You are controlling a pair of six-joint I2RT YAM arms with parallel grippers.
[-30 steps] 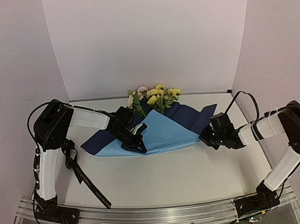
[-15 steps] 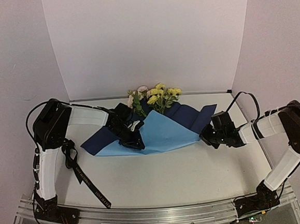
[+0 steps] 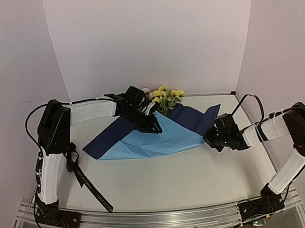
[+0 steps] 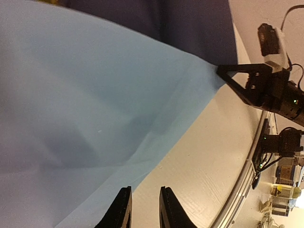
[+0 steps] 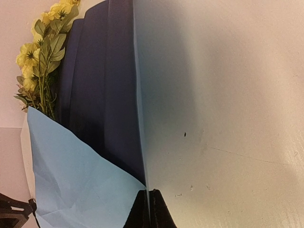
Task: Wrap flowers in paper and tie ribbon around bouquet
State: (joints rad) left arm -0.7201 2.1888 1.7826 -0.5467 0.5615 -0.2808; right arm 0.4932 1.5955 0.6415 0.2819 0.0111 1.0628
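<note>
The paper (image 3: 160, 140) lies across the table, its light blue face (image 4: 85, 109) folded over the stems and navy flaps (image 3: 197, 115) showing on both sides. The flowers (image 3: 164, 96), yellow and pink, stick out at the far edge and show again as yellow blooms (image 5: 42, 57). My left gripper (image 3: 156, 128) hovers over the fold near the flowers, open, nothing between its fingers (image 4: 124, 209). My right gripper (image 3: 206, 136) is shut on the paper's right edge (image 5: 142, 142), the thin sheet pinched at its tips. The black ribbon (image 3: 89, 185) lies at the front left.
White walls close in the back and both sides. A metal rail (image 3: 161, 219) runs along the near edge. The ribbon drapes from the left arm's base (image 3: 69, 157) toward the rail. Bare tabletop (image 3: 184, 180) lies in front of the paper.
My left gripper has opened, let go of the light blue flap and moved back and right toward the flowers. The flap now lies flatter. The right gripper has kept its hold.
</note>
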